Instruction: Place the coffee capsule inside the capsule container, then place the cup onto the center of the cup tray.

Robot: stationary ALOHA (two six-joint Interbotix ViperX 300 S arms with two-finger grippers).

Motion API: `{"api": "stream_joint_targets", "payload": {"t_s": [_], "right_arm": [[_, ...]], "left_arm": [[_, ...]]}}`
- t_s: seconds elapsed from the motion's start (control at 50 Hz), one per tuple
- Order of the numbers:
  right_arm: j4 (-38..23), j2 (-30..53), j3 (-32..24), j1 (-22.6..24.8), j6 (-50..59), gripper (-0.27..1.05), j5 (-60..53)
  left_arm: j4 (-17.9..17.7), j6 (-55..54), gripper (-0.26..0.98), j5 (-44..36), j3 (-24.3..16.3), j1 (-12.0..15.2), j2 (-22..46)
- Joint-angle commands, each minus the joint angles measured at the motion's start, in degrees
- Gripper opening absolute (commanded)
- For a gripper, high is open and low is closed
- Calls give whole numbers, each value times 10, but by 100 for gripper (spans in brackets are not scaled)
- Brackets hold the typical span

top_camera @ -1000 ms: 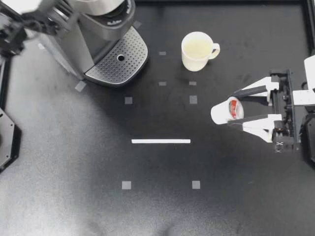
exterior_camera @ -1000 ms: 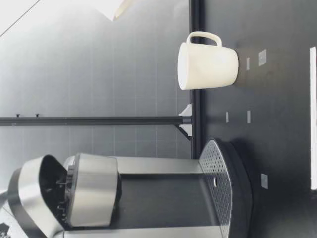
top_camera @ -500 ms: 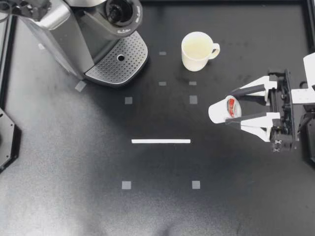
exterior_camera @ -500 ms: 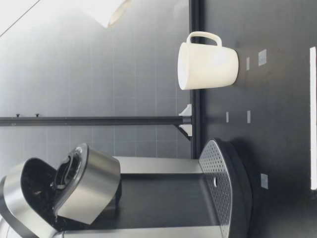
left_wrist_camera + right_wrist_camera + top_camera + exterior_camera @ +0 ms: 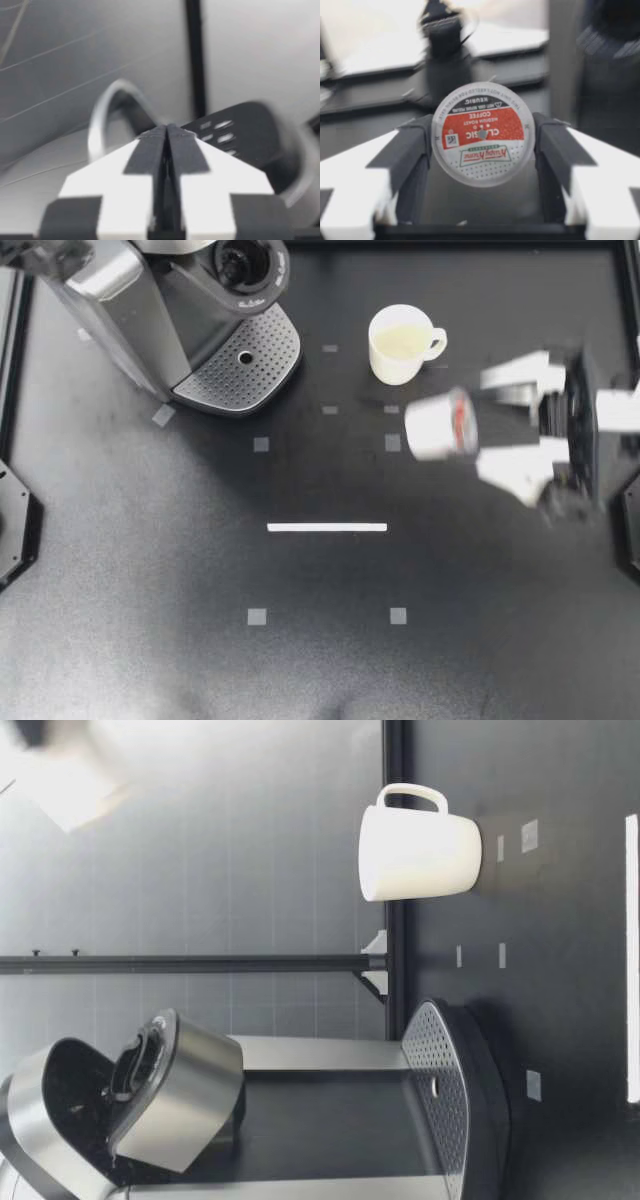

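— Where do we have the capsule [image 5: 435, 426]?
— In our right gripper [image 5: 466, 428], near the cup [image 5: 400, 343], on its handle side. The capsule lies on its side. That whole arm is blurred from above, and it hangs high over the desk [image 5: 320, 660]
— Is the hold good?
— From the right wrist, yes: both fingers [image 5: 415, 150] press the capsule [image 5: 483, 134] from two sides, and its red and white foil faces that camera
— And our left gripper [image 5: 166, 131]?
— Its fingers are pressed flat together with nothing between them. Ahead of it we see a curved grey loop and a dark part of the machine; it is up by the machine, well away from the cup
— The cup itself?
— Upright on the desk, apart from the tray [image 5: 245, 365]. The low view shows it [image 5: 420, 853] standing the same way
— And the machine [image 5: 150, 310]?
— Well apart from the cup, on the side away from its handle. The perforated tray sits between the machine's body and the cup. The container [image 5: 245, 262], farther from the cup than the tray, has its round mouth uncovered; in the low view it [image 5: 150, 1070] is tilted, high above the tray
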Motion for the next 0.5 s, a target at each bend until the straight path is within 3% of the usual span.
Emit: {"api": "stream_joint_targets", "payload": {"t_s": [0.0,0.16,0.48], "right_arm": [[-1,10,-45,-33,-27,58,-6],[-1,55,-105,-76,-78,58,-6],[-1,181,-218,-84,-133,58,-5]], "left_arm": [[10,-21,5,-31,5,1,-25],[24,-48,5,-47,39,1,-62],[28,-67,5,-51,64,1,-81]]}}
